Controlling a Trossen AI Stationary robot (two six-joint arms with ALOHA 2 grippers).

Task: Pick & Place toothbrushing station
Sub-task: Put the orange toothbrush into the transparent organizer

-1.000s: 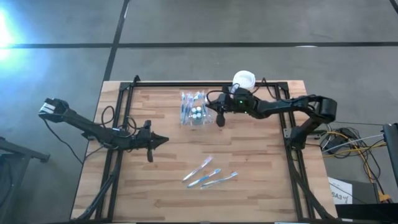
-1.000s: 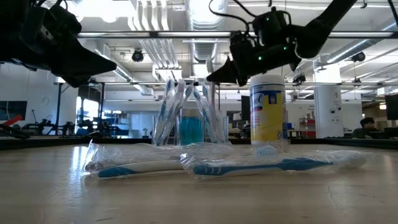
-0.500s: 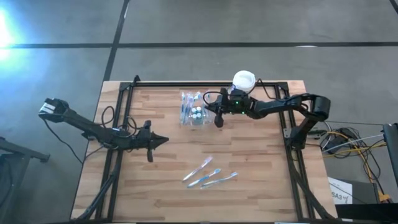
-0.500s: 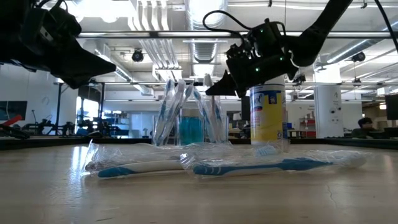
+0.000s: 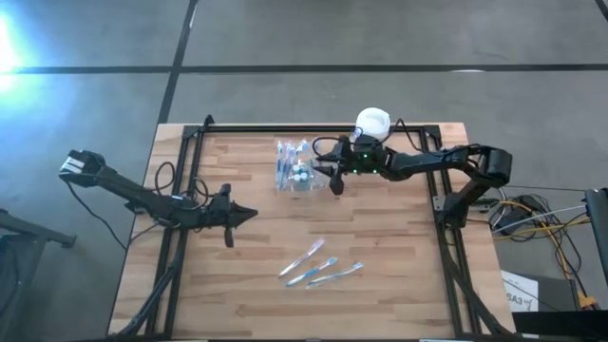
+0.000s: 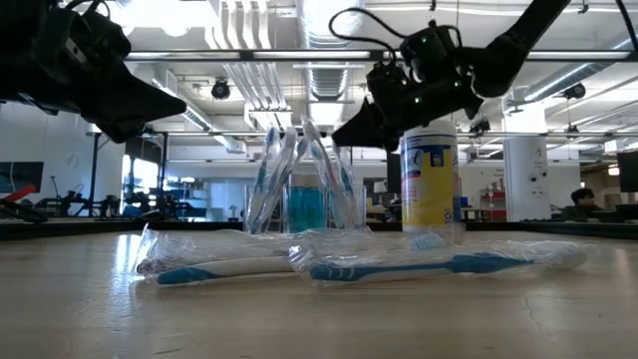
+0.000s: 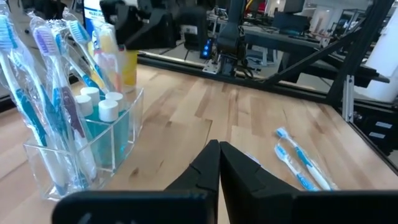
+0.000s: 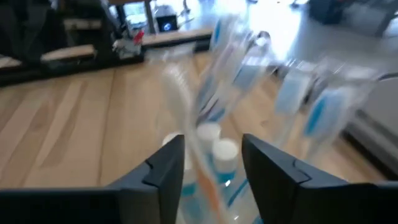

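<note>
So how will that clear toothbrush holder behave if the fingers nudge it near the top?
The clear holder looks top-heavy: wrapped toothbrushes lean far above its rim, so it may tip. Its smooth plastic walls probably slip on the wooden table.

There is 1 clear toothbrushing station (image 5: 294, 167), with several wrapped brushes standing in it, too crowded to count, and 4 white caps (image 7: 101, 103). 3 wrapped toothbrushes (image 5: 321, 264) lie loose on the wood, nearer the left gripper (image 5: 249, 215) than the right gripper (image 5: 328, 172). 1 white-lidded canister (image 5: 372, 123) stands just behind the right gripper.
</note>
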